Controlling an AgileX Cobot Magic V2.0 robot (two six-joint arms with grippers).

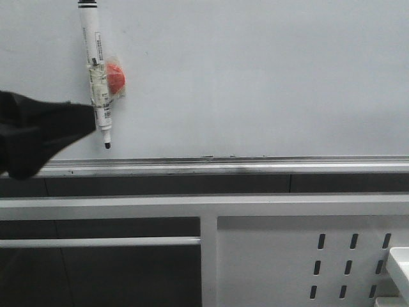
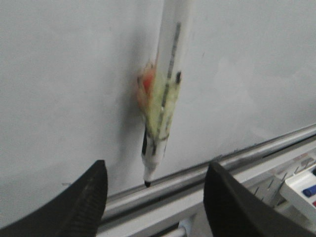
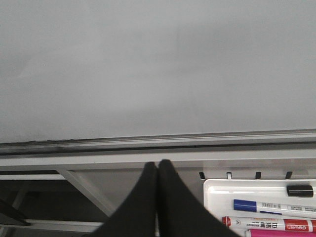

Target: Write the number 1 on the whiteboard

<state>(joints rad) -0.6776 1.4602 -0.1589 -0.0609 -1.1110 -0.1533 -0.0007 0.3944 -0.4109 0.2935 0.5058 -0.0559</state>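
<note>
Glossy pale whiteboard (image 1: 268, 77) w/o stroke, marker pen (image 1: 97, 70) tip-down, smudged rail (image 1: 223, 167).

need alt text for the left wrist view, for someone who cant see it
A white marker pen with a black tip hangs nearly upright against the pale whiteboard, tip down just above the silver lower rail, with a red blob taped at its middle. The left gripper sits in front with its dark jaws spread open on either side of the pen's tip. No stroke shows on the board.
</note>
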